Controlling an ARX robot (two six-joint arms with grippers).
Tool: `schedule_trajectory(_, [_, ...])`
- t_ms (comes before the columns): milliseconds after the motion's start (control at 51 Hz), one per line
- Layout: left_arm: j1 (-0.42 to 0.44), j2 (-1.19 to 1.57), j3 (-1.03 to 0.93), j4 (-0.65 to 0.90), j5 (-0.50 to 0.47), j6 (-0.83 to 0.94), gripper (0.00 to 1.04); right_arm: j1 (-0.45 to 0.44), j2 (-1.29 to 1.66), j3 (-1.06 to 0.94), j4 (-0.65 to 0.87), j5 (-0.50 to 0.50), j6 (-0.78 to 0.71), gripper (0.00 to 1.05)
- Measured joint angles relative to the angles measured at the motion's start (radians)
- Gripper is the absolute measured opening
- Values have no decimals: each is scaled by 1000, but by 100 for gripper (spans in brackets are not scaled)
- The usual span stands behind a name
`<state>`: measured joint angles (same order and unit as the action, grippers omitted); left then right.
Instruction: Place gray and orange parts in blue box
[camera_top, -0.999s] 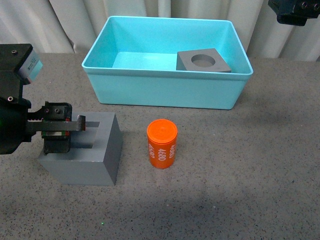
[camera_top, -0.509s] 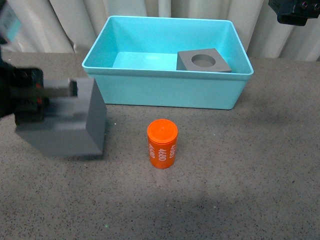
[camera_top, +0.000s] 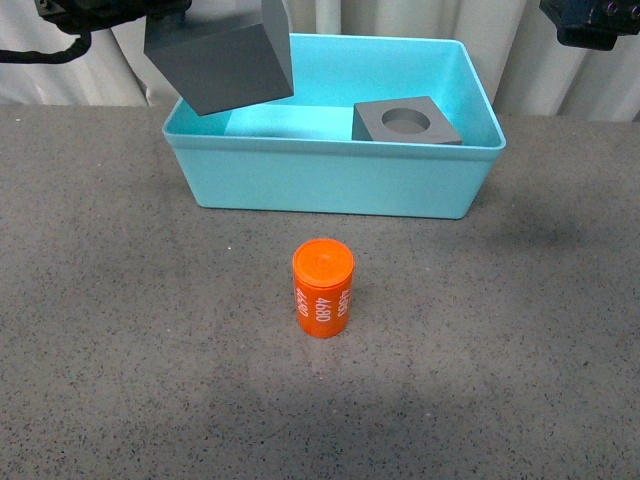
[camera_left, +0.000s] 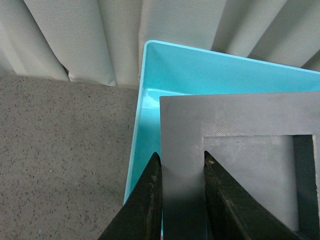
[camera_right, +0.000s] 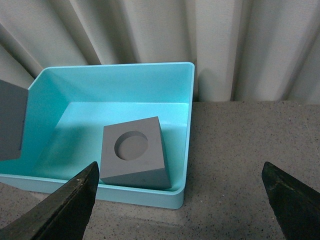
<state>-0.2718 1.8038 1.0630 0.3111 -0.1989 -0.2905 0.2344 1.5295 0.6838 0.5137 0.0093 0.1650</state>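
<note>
Light blue plastic makes up the big box (camera_top: 330, 185), which sits at the back of the speckled gray surface (camera_top: 520, 340), in front of a pale curtain (camera_right: 225, 35). Inside the box, in its right half, lies a gray cube with a round hole (camera_top: 405, 122) in its top. The gray cube with a square hole (camera_top: 220, 55) is up in the air, tilted, over the left end of the box. The left end effector (camera_left: 181, 159) pinches one wall of this cube, with one finger outside and one finger in the square hole. The orange cylinder (camera_top: 323, 288), with 4680 in white on its side, stands upright on the surface in front of the box, apart from it. The right end effector (camera_right: 180, 167) is spread wide with nothing in it, high up near the right end of the box.
</note>
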Motion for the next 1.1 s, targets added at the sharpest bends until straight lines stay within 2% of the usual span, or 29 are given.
schedule_trajectory(294, [34,156,150,-74,-6,7,18,0,0,0,0,0,0,95])
schedule_trajectory(607, [15,250,220,-175,17,4,18,0,0,0,0,0,0,95])
schedule_trajectory(940, [10,304,261,-214,-35,20,18,0,0,0,0,0,0,95])
schedule_trajectory(1097, [10,298,263,-212,-24,1,38,0,0,0,0,0,0,95])
